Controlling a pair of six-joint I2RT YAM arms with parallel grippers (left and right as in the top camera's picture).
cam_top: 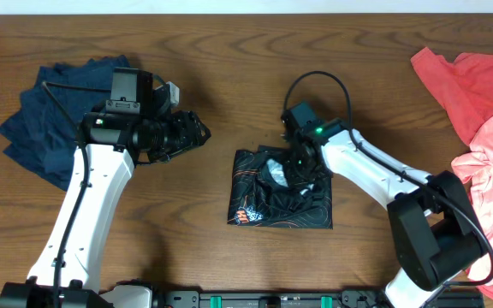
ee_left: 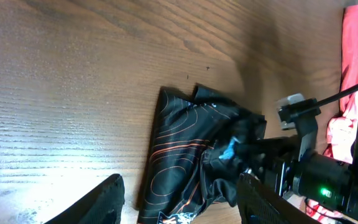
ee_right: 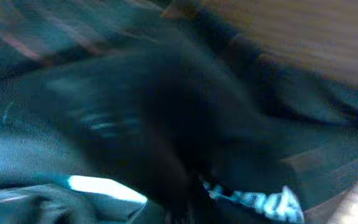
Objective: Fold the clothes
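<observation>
The black jersey (cam_top: 272, 201) with thin orange lines lies partly folded at the table's middle; it also shows in the left wrist view (ee_left: 179, 149). My right gripper (cam_top: 298, 167) is down on its upper middle, and the cloth bunches up around its fingers, so it appears shut on the jersey. The right wrist view is blurred and filled with dark jersey cloth (ee_right: 166, 112). My left gripper (cam_top: 198, 133) is open and empty, held above bare wood to the left of the jersey, with its fingers partway apart (ee_left: 182, 205).
A pile of navy-blue garments (cam_top: 45, 124) lies at the far left, behind my left arm. Coral-pink shirts (cam_top: 486, 111) lie along the right edge and also show in the left wrist view (ee_left: 356, 50). The wooden table (cam_top: 229, 51) is bare at the back.
</observation>
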